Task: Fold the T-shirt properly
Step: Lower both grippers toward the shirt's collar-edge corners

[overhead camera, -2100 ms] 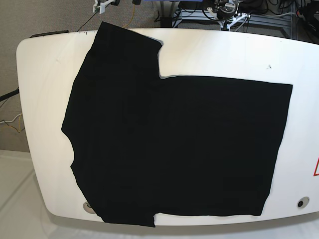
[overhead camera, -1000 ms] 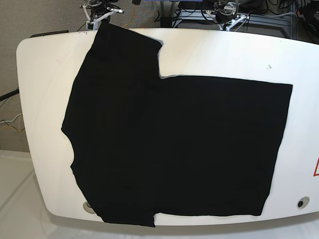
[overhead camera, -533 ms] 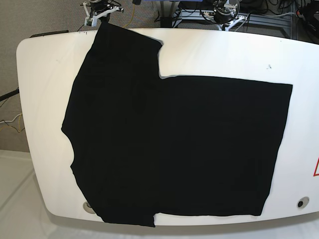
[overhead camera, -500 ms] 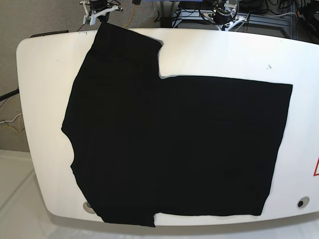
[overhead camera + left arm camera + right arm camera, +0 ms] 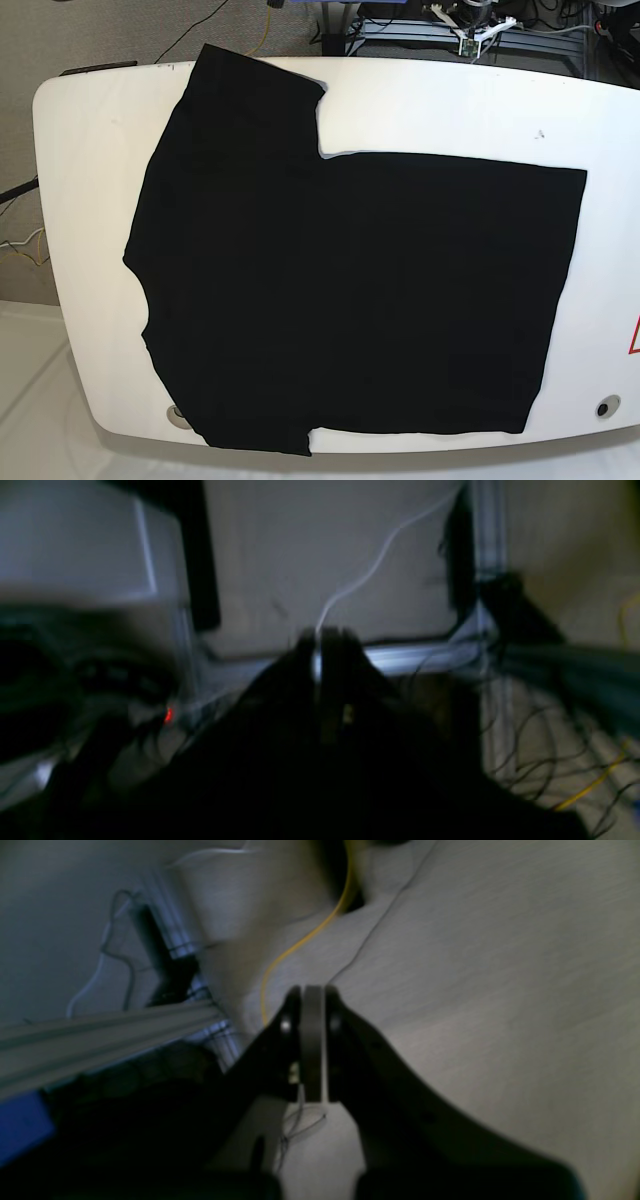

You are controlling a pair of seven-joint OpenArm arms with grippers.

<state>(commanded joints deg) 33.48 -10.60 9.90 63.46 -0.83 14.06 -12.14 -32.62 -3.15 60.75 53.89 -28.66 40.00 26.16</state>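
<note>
the shirt (image 5: 340, 290) lay flat across the white table (image 5: 80, 200), one sleeve reaching to the far edge at top left, the other hanging off the near edge at bottom left, the hem toward the right. no crease showed in it, so i judged the folding had not begun.

the left gripper (image 5: 322, 645) showed blurred in its wrist view, jaws pressed together on nothing, pointing at a wall and cables off the table. the right gripper (image 5: 311, 1005) was likewise closed and empty, aimed at bare floor with a yellow cable (image 5: 295, 947) crossing it. in the base view only a bit of the left arm showed beyond the far edge at top right; the right one was out of that view.

the next move, as i judged it, called for both arms to come over the table, spread their jaws and pinch a long edge or the sleeves.

nothing lay on the cloth. a hole (image 5: 606, 408) sat at the near right corner, a red mark (image 5: 634, 338) at the right edge, both off the shirt.
</note>
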